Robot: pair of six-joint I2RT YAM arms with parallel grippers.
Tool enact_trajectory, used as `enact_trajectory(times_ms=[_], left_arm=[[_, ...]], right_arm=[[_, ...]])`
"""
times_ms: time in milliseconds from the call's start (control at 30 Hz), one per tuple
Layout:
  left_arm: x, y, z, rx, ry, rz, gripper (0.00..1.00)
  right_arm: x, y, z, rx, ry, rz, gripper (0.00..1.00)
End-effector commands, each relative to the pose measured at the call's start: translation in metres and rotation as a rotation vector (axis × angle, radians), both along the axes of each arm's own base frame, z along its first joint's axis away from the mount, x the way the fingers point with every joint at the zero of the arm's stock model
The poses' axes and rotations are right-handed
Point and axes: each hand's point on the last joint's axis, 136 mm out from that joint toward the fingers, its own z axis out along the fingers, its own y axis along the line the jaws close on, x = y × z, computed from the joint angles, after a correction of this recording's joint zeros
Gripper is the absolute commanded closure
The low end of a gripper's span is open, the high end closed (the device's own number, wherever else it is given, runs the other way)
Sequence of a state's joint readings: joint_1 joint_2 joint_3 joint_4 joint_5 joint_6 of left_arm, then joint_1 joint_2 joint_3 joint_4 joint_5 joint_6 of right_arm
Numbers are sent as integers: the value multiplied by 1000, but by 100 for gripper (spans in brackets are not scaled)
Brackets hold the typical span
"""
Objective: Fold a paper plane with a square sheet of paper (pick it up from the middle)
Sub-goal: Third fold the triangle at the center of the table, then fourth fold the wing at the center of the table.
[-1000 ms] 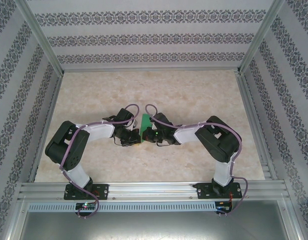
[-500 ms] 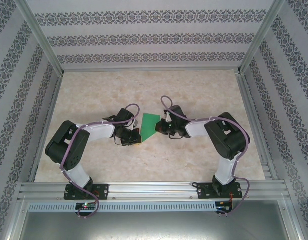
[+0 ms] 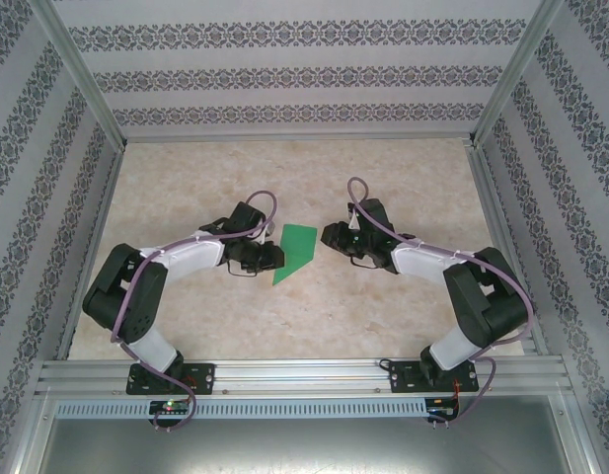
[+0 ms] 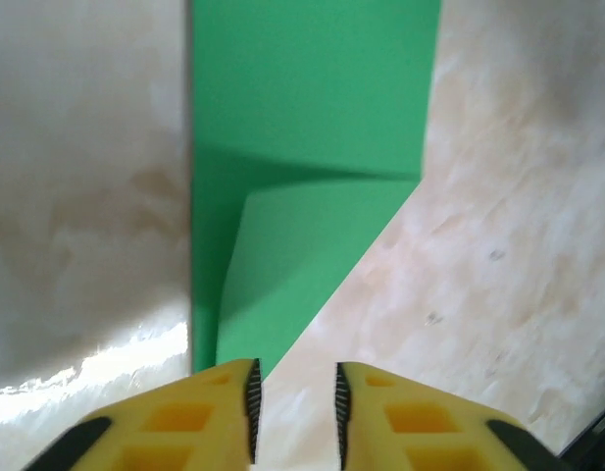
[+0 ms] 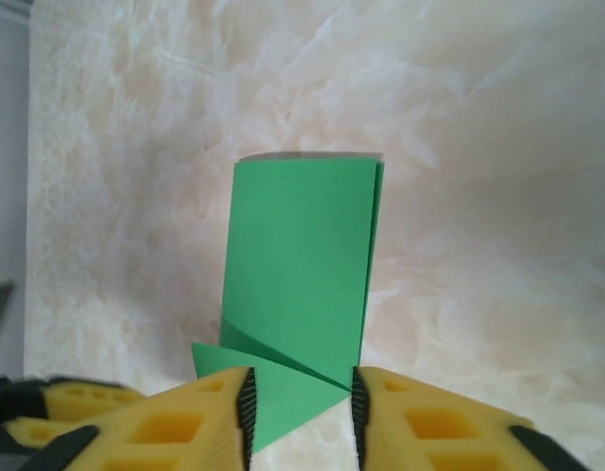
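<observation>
The bright-green square sheet of paper [image 3: 296,252] lies flat mid-table, folded into a narrow strip with its near corner turned diagonally; most plane folds are not yet made. The left gripper [image 4: 294,378] and right gripper [image 5: 302,388] flank it, jaws parted, holding nothing

The table [image 3: 383,296] is pale, like cream stone with soft brown swirls. Three walls [image 3: 284,74] stand around it, white with rows of small dark flowers. Shiny metal bars [image 3: 82,79] run up the corners. A grey metal rail [image 3: 304,373] lies along the near edge. The light is bright.
</observation>
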State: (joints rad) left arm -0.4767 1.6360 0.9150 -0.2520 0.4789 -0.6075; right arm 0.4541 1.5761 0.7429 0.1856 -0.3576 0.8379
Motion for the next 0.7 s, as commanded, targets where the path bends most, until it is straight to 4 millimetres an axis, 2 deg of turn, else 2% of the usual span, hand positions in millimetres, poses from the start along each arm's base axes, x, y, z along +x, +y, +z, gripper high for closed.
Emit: enact_trajectory(times_ms=[0, 133, 433, 667], left_arm=[[21, -2, 12, 0, -93, 40, 67], [29, -10, 2, -7, -75, 35, 70], [37, -7, -17, 48, -46, 51, 91], [31, 11, -43, 156, 7, 85, 100]], right_arm=[[-14, 9, -7, 50, 56, 35, 60], [-16, 22, -19, 101, 126, 42, 55], [-20, 52, -36, 114, 197, 81, 57], [-23, 49, -48, 74, 255, 24, 60]])
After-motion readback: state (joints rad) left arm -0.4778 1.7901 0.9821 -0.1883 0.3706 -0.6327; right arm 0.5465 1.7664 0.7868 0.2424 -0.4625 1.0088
